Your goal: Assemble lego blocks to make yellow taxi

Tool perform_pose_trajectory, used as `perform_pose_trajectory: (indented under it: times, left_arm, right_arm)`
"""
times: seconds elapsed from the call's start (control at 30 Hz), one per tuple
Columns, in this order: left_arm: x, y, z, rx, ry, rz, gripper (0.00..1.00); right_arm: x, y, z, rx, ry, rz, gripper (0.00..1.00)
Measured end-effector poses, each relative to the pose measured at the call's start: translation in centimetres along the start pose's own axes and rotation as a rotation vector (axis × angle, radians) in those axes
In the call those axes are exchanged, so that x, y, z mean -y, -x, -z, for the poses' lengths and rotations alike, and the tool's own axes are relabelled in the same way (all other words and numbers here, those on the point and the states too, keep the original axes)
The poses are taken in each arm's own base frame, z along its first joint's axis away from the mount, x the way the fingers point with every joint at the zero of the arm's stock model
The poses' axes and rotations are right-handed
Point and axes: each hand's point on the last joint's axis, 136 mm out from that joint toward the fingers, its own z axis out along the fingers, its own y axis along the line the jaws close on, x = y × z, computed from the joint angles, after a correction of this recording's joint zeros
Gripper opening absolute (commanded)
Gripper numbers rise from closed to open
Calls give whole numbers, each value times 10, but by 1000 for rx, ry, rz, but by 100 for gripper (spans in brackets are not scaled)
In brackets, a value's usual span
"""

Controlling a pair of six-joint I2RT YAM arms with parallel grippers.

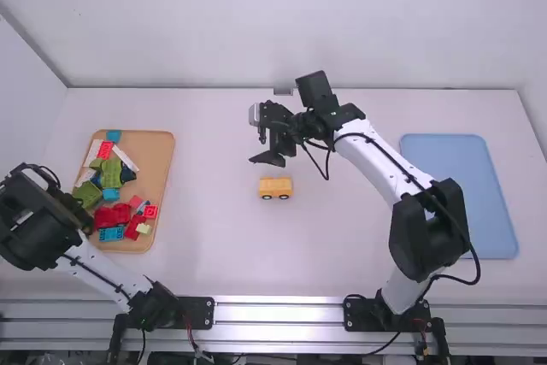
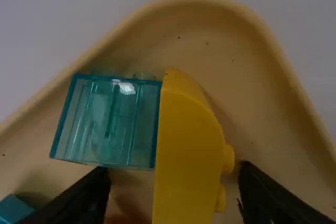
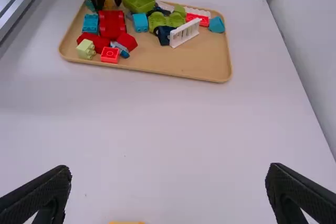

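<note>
Above the left end of the brick tray is my left gripper. In the left wrist view that left gripper stands open, a finger on each side of a yellow curved brick, dark gaps between. A clear teal brick lies against the yellow one. The yellow car base with dark wheels sits mid-table; its top edge shows in the right wrist view. My right gripper hangs just beyond the car base; in its wrist view this right gripper is wide open, holding nothing.
Mixed bricks fill much of the tray: red bricks, green ones, blue ones and a white fence-like piece. A blue tray lies at the right of the table. The right arm slants across between it and the car base.
</note>
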Motion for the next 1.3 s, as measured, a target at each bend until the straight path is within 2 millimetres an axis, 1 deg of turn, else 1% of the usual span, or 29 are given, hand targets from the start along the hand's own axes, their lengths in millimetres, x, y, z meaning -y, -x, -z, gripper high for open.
perform_pose_trajectory:
  times: [0.1,0.23,0.3,0.33,0.4,0.5,0.53,0.67,0.73,0.77,0.83,0.87,0.93,1.0,1.1,1.17,1.3]
  left_arm:
    - [3,1,0,3,-11,-17,55]
    - [7,1,0,4,-28,-68,38]
    - [7,1,0,4,-30,-82,36]
    - [7,1,0,4,-29,-94,31]
    - [6,1,0,4,-26,-104,27]
    - [6,1,0,4,-25,-114,16]
    - [6,1,0,4,-23,-117,14]
    - [2,1,0,3,-9,-123,10]
    - [0,1,0,4,-1,-123,9]
    - [-1,1,0,3,3,-124,12]
    - [-3,1,0,3,12,-125,12]
    - [-5,1,0,3,21,-126,7]
    - [-8,1,0,2,34,-127,2]
    - [-8,2,0,-2,34,-138,2]
    - [-3,-1,0,-20,10,-194,2]
    - [3,-6,3,-54,-13,-271,2]
    - [2,-10,12,-86,4,-323,2]
  right_arm:
    - [0,0,0,-1,0,-3,99]
    - [0,0,0,-1,1,-5,99]
    - [0,-1,0,-2,1,-4,99]
    - [0,0,0,-1,1,-5,99]
    - [0,0,0,-1,1,-3,99]
    - [0,-1,0,-2,2,-8,99]
    - [-1,-1,0,-2,2,-5,99]
    - [-1,-1,0,-2,3,-5,99]
    - [-1,-1,0,-2,3,-5,99]
    - [-1,-1,0,-2,3,-8,98]
    - [-1,-1,0,-3,2,-5,99]
    - [-1,-1,0,-2,2,-7,99]
    - [0,-1,0,-5,1,-5,99]
    - [0,-2,0,-7,-1,-6,99]
    - [1,-4,0,-18,-9,-10,99]
    - [2,-5,0,-29,-15,-14,99]
    - [3,-7,0,-37,-21,-15,99]
